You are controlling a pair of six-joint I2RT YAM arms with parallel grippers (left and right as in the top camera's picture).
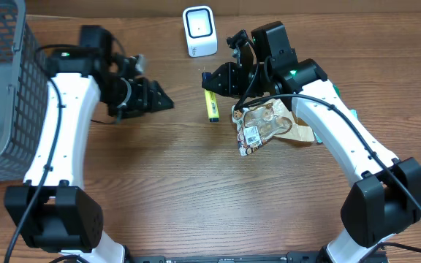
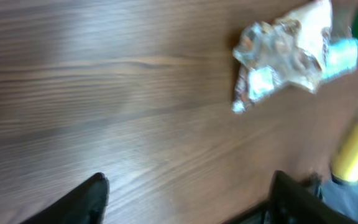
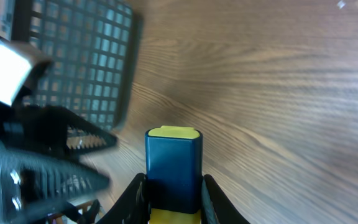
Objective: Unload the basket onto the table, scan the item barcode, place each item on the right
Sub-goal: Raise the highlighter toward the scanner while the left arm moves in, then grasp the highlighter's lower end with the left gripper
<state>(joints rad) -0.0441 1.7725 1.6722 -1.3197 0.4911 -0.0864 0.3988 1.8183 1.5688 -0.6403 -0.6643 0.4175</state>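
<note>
Across the wooden table (image 1: 196, 190), the grey basket (image 1: 17, 80) sits far left, out of the way. The right gripper (image 1: 214, 84) is clamped on the yellow tube (image 1: 212, 109) with a blue cap, just beside the crinkly packets (image 1: 265, 124). Best to hold it up, clear of those, and let the left gripper (image 1: 163, 98) take it, as that one hangs empty, jaws apart.

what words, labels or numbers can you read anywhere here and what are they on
No text here can be quoted; nothing is legible.
barcode label on the clear packet: bars and small print, too small to read.
white scanner: no lettering visible on its face.
yellow and blue item in the right tool: no print visible.
The left wrist view is too blurred to read anything.
</note>
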